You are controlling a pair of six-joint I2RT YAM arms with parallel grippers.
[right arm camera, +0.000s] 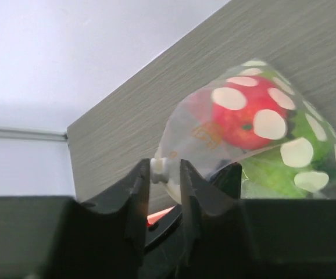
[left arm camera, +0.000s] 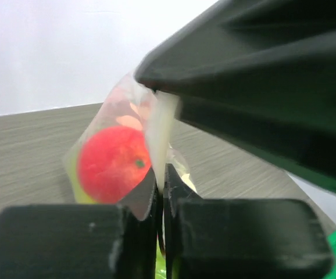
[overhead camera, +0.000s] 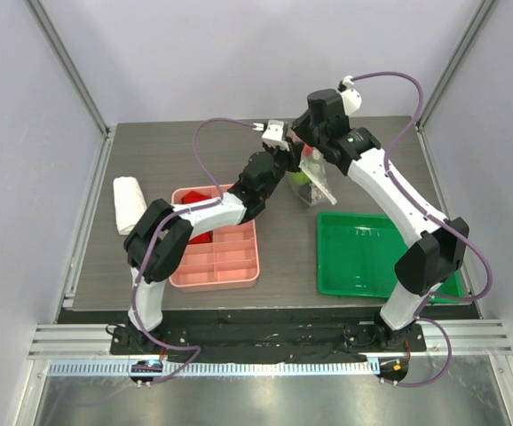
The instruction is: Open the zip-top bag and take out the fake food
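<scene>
A: How are the arms posed?

B: The left arm [overhead camera: 212,211] and right arm [overhead camera: 390,186] both stretch toward the middle of the grey wood-grain bench [overhead camera: 150,151], wrists nearly meeting. Pale walls surround it.

A: Where's the bag?

B: The zip-top bag [overhead camera: 314,182] hangs between them. The left fingers [left arm camera: 232,238] are closed on its clear film. The right fingers [right arm camera: 194,197] are slightly open around its white top edge. A red apple [left arm camera: 113,163] shows inside.

Bright, even, diffuse overhead lighting.
Sharp from the top; soft up close at both wrists, with near fingers [left arm camera: 57,244] blurred.
</scene>
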